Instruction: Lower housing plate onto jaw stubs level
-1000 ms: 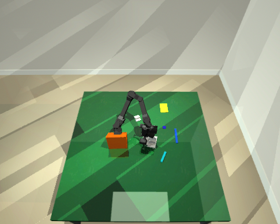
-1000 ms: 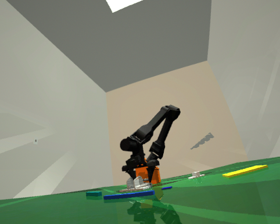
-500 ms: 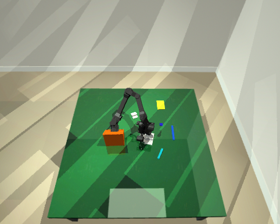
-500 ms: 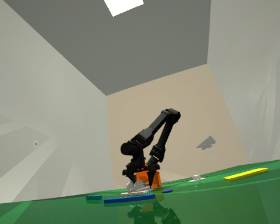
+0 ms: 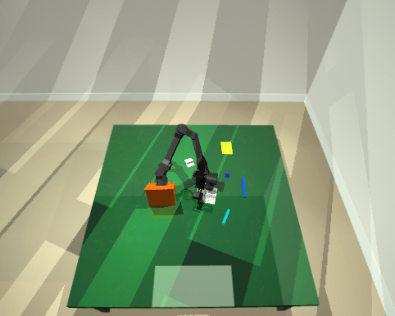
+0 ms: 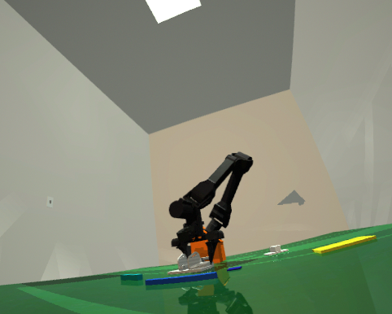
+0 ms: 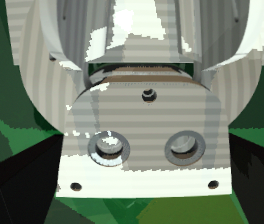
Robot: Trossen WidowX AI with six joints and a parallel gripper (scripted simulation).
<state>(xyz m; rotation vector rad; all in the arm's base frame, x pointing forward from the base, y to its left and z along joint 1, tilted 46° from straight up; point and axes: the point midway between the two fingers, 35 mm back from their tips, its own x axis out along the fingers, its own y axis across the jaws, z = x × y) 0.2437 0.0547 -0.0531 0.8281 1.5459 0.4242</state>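
The pale housing plate [image 7: 145,120] shows in the wrist view with two ringed holes and three small holes. My gripper [image 5: 205,192] [image 6: 199,259] [image 7: 143,142] is shut on the housing plate, with a dark finger at each side edge. The plate looks about level over the white gripper assembly [image 5: 211,196] [image 6: 186,263] [image 7: 35,85]. Pale round shapes show inside both ringed holes. Tall curved white walls stand beyond the plate's far edge, with a dark gap between. The jaws and stubs under the plate are mostly hidden, so I cannot tell whether it is seated.
An orange box [image 5: 161,196] [image 6: 219,250] stands by the arm's base. A small white part [image 5: 189,162] [image 6: 276,251], a yellow square [image 5: 226,147] [image 6: 345,244], a small blue square [image 5: 227,175], a blue bar [image 5: 243,187] [image 6: 182,279] and a cyan bar [image 5: 226,216] [image 6: 132,277] lie on the green table [image 5: 122,254].
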